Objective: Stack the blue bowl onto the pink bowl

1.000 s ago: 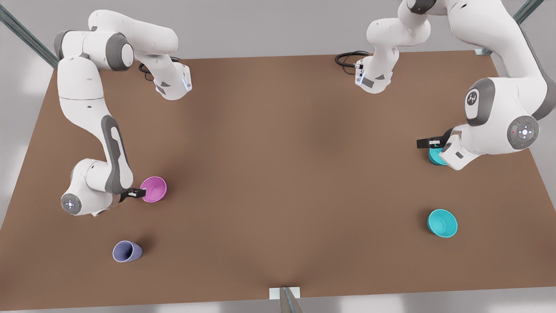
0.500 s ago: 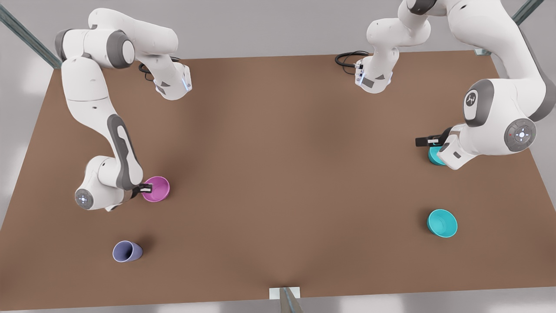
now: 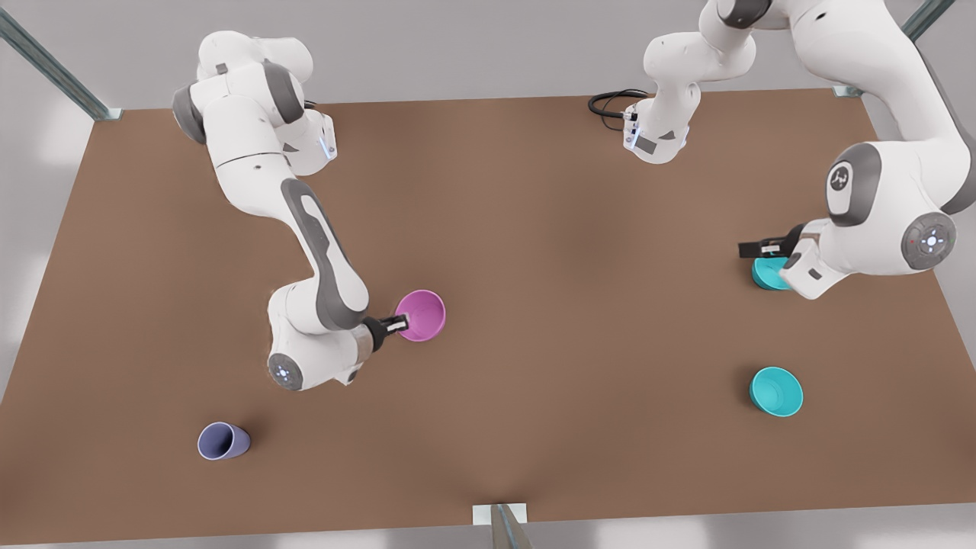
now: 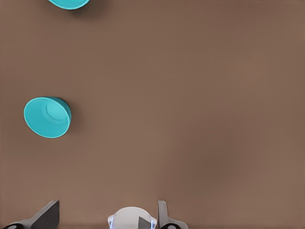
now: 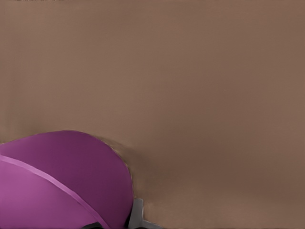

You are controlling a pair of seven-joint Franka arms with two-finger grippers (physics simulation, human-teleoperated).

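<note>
The pink bowl [image 3: 422, 314] hangs tilted near the table's middle, with my right gripper [image 3: 395, 325] shut on its rim. In the right wrist view the pink bowl [image 5: 62, 181] sits close against a grey finger [image 5: 136, 214]. The blue bowl [image 3: 776, 391] stands alone at the front view's lower right. My left gripper [image 3: 755, 250] hovers open just above a darker teal bowl [image 3: 766, 273], which the arm partly hides. The left wrist view shows the open fingers [image 4: 47, 217], the teal bowl [image 4: 47, 117] and the blue bowl's edge [image 4: 69, 2].
A lavender cup [image 3: 223, 441] lies near the table's front edge on the front view's left. Both arm bases [image 3: 656, 137] stand at the back edge, with a black cable [image 3: 610, 103] beside one. The brown table [image 3: 534, 229] is bare between the bowls.
My right arm has carried the pink bowl from the front view's left toward the table's middle. The left arm has shifted only slightly over the teal bowl.
</note>
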